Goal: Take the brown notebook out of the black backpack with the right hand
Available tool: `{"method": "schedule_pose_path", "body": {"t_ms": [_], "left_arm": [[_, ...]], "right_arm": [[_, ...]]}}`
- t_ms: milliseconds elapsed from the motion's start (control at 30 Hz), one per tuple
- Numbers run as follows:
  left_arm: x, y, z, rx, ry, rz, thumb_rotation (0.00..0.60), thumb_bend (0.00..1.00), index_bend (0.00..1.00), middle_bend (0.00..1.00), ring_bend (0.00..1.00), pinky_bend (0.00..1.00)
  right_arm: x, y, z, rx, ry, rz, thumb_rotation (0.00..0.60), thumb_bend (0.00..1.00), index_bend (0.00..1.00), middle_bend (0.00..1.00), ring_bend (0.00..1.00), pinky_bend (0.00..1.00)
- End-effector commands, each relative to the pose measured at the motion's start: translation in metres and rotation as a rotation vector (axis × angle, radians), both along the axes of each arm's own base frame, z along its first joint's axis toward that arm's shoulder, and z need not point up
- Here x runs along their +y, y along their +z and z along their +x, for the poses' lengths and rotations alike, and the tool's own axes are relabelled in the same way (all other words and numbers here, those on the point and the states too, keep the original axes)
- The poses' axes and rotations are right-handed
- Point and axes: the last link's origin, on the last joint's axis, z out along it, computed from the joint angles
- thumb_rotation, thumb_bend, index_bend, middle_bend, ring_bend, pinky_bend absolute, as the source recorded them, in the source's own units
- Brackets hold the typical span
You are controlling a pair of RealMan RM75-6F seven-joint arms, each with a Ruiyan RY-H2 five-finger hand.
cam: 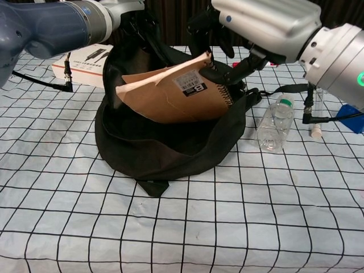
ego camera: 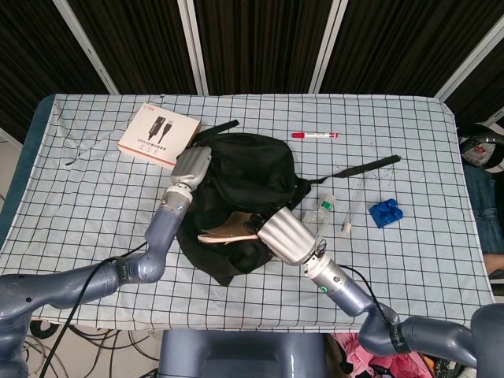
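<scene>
The silver right hand (cam: 264, 23) grips the brown spiral-bound notebook (cam: 176, 91) by its upper right corner, dark fingers (cam: 211, 25) curled over the wire-bound edge, and holds it tilted and partly raised above the open mouth of the soft black fabric backpack (cam: 165, 153), its lower edge still down inside the opening. A white barcode label shows on the notebook's cover. In the head view the same hand (ego camera: 285, 238) sits over the near right side of the backpack (ego camera: 252, 169), with the notebook (ego camera: 224, 232) showing as a pale sliver to its left. The silver left hand (ego camera: 190, 165) rests on the far left edge of the backpack; whether its fingers are pinching the fabric cannot be told. Just right of the backpack a clear plastic bottle with a green cap (cam: 274, 122) lies on the white, black-gridded tablecloth (cam: 227, 227). A white and orange flat box (ego camera: 158, 134) lies at the far left, a red-capped marker (ego camera: 314, 135) far of the backpack, and a blue toy brick (ego camera: 385, 213) to the right.
</scene>
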Motion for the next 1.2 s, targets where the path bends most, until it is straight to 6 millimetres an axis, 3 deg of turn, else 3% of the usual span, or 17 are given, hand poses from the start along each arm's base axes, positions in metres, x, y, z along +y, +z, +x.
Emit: {"method": "schedule_pose_path", "body": {"t_ms": [33, 100, 200, 400, 1000, 1067, 1100, 1200], "left_arm": [[0.0, 0.0, -0.003, 0.009, 0.005, -0.002, 0.6, 0.4, 0.62, 0.62, 0.49, 0.45], [0.0, 0.0, -0.006, 0.014, 0.009, -0.004, 0.6, 0.4, 0.62, 0.62, 0.49, 0.45], [0.002, 0.001, -0.011, 0.022, 0.018, -0.003, 0.6, 0.4, 0.61, 0.62, 0.49, 0.45], [0.001, -0.005, -0.017, 0.041, 0.017, -0.018, 0.6, 0.4, 0.61, 0.62, 0.49, 0.45], [-0.005, -0.022, -0.016, 0.057, -0.005, -0.046, 0.6, 0.39, 0.6, 0.61, 0.48, 0.44], [-0.007, -0.023, -0.016, 0.057, -0.01, -0.052, 0.6, 0.37, 0.57, 0.58, 0.45, 0.43], [-0.007, -0.022, -0.016, 0.058, -0.015, -0.057, 0.6, 0.31, 0.52, 0.54, 0.41, 0.4], [-0.012, -0.021, -0.014, 0.067, -0.038, -0.105, 0.6, 0.11, 0.35, 0.33, 0.2, 0.27]], "right_arm": [[0.0, 0.014, -0.001, -0.044, -0.008, -0.012, 0.6, 0.5, 0.78, 0.65, 0.66, 0.52], [0.0, 0.022, -0.003, -0.067, -0.019, -0.007, 0.6, 0.5, 0.78, 0.65, 0.66, 0.52], [-0.002, 0.053, -0.014, -0.118, -0.039, -0.044, 0.6, 0.5, 0.78, 0.65, 0.66, 0.52], [-0.002, 0.094, -0.024, -0.194, -0.058, -0.074, 0.6, 0.5, 0.78, 0.65, 0.66, 0.52], [0.003, 0.167, -0.062, -0.204, -0.087, -0.215, 0.6, 0.5, 0.78, 0.65, 0.66, 0.52], [0.002, 0.179, -0.069, -0.209, -0.098, -0.258, 0.6, 0.5, 0.78, 0.65, 0.66, 0.52], [0.002, 0.184, -0.072, -0.205, -0.102, -0.284, 0.6, 0.5, 0.78, 0.65, 0.66, 0.52], [0.0, 0.195, -0.083, -0.199, -0.126, -0.338, 0.6, 0.51, 0.78, 0.65, 0.65, 0.52]]}}
